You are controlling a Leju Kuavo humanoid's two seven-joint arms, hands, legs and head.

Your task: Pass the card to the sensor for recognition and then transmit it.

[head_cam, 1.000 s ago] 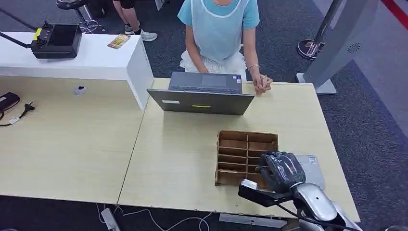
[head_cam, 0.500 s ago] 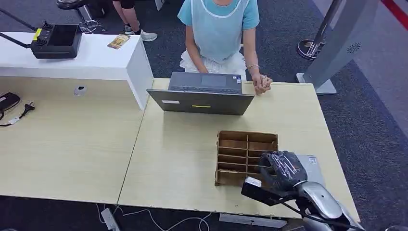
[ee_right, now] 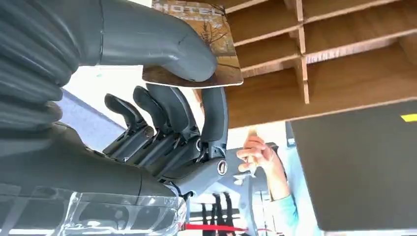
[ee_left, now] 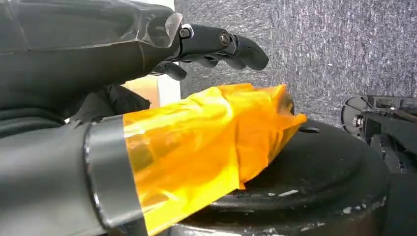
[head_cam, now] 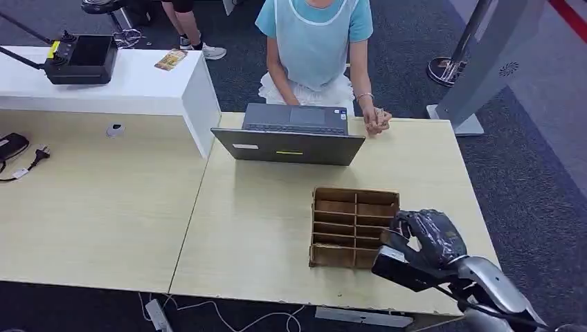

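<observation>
Risk: your right hand [ee_right: 162, 98] pinches the card [ee_right: 201, 44] by one edge, at four o'clock of the wooden organizer [head_cam: 353, 225]; it could slip before reaching the sensor.

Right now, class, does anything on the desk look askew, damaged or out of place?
Nothing stands out. The wooden organizer sits square on the desk, the laptop is upright, and the right hand grips a card beside the organizer.

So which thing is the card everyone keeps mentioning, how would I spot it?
Start at the light wooden table with the laptop, then find the brown slotted box near its front edge. Just beside it, the robot's right hand pinches the card: a thin brown picture card printed HOTEL, the only flat printed thing in that hand.
</observation>
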